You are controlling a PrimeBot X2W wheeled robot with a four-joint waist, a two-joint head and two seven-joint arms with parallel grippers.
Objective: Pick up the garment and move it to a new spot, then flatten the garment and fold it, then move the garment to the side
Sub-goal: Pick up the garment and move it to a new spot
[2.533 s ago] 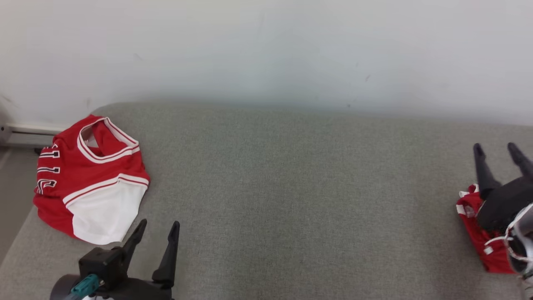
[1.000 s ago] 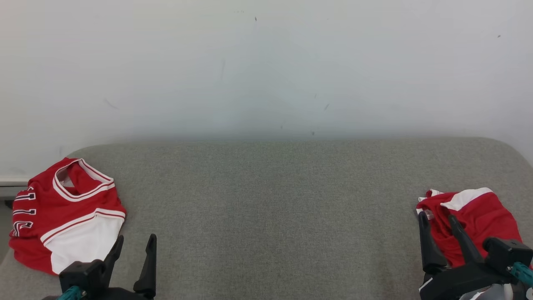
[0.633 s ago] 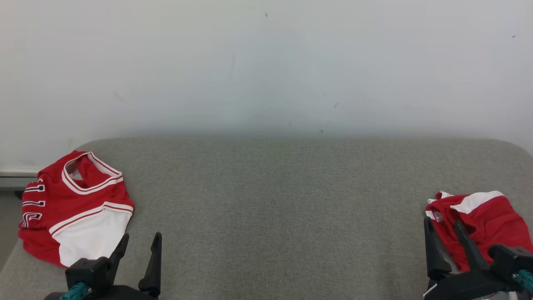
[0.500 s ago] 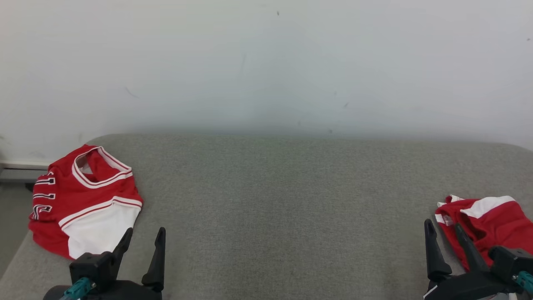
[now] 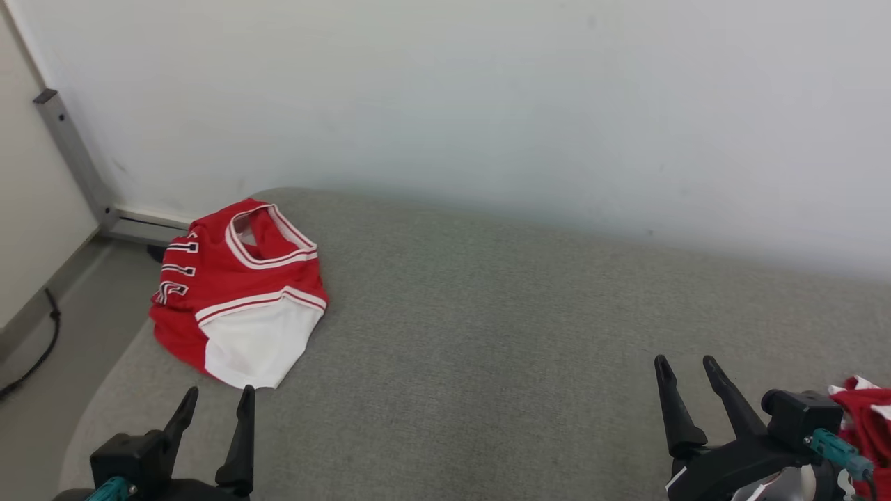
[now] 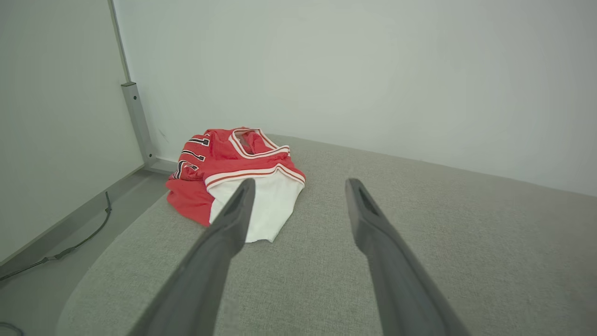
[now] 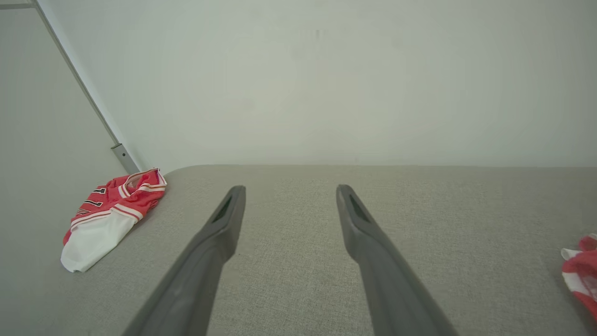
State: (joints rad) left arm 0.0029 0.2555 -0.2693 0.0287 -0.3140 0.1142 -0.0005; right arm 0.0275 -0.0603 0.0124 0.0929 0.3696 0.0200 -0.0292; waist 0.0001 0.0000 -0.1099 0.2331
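Nearest in the head view, the left gripper [image 5: 218, 393] hovers at the lower left with its two dark fingers spread and nothing between them. The right gripper [image 5: 685, 362], at the lower right, is parted the same way and also empty. Both stood open like this half a second ago.

They sit above a grey fabric-covered bench [image 5: 487, 334]. Just behind the right gripper's body, a crumpled red garment [image 5: 860, 403] with white trim lies at the bench's right end, cut off by the picture's edge. Half a second ago more of it showed. The whole scene has slid rightward, so the camera has turned left and the cloth has not moved.

Farther off, a folded red-and-white jersey [image 5: 237, 292] lies at the bench's left end, collar towards the wall and white panel towards the robot, with black lettering along its left side. It now appears nearer the picture's middle, again because the camera turned. It lies ahead of the left gripper and clear of it.

Newly in view beyond the bench's left edge are more of the floor [image 5: 62, 334], a dark cable [image 5: 35, 355] and a grey metal post [image 5: 73, 160] against the pale wall [image 5: 487, 104].
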